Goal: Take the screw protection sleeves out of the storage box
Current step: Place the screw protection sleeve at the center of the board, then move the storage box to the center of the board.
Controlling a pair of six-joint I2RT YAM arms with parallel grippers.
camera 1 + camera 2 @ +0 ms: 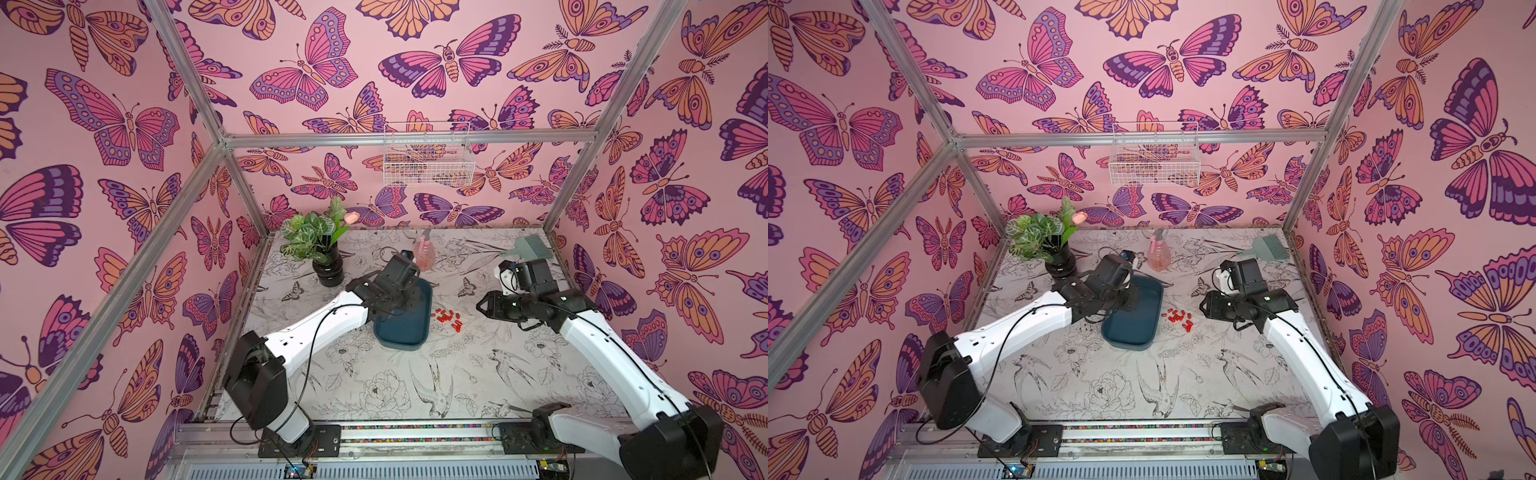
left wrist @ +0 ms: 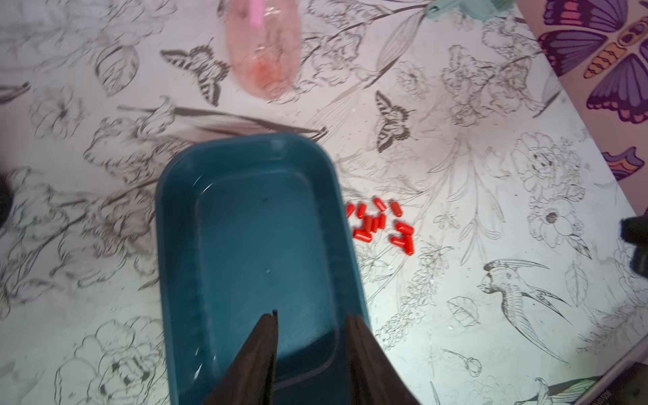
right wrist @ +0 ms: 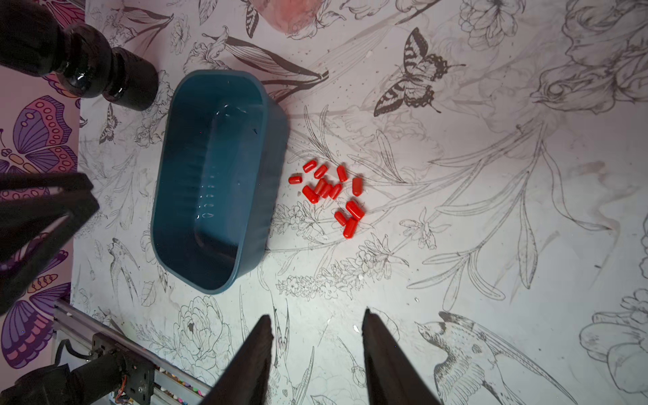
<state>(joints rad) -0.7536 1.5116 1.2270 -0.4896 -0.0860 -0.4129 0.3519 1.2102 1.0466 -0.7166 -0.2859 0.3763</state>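
Sleeves first: about a dozen red-orange screw protection sleeves (image 1: pixel 448 319) lie in a loose cluster on the counter (image 1: pixel 374 382), just right of the frame's centre in both top views. They sit just beside the right long rim of the storage box (image 1: pixel 409 330), and every one that shows is outside it. Several touch each other in the middle of the cluster, and a few lie a little apart at its edges.

The storage box rests flat on the counter at mid-frame, its long side running toward the back wall. In the left wrist view its blue floor (image 2: pixel 259 228) shows plainly.

The left tool (image 2: pixel 314 317) hangs over the near end of the box, jaws parted with nothing between them. One finger is above the floor, the other above the rim nearest the sleeves.

The right tool (image 3: pixel 316 314) is parted too and grips nothing. It is over the printed counter to the right of the cluster, apart from it.

Toward the back stand a black vase (image 1: pixel 328 272) of leaves left of centre and a pink spray bottle (image 1: pixel 424 253). A grey-green brush (image 1: pixel 530 247) lies at the right.
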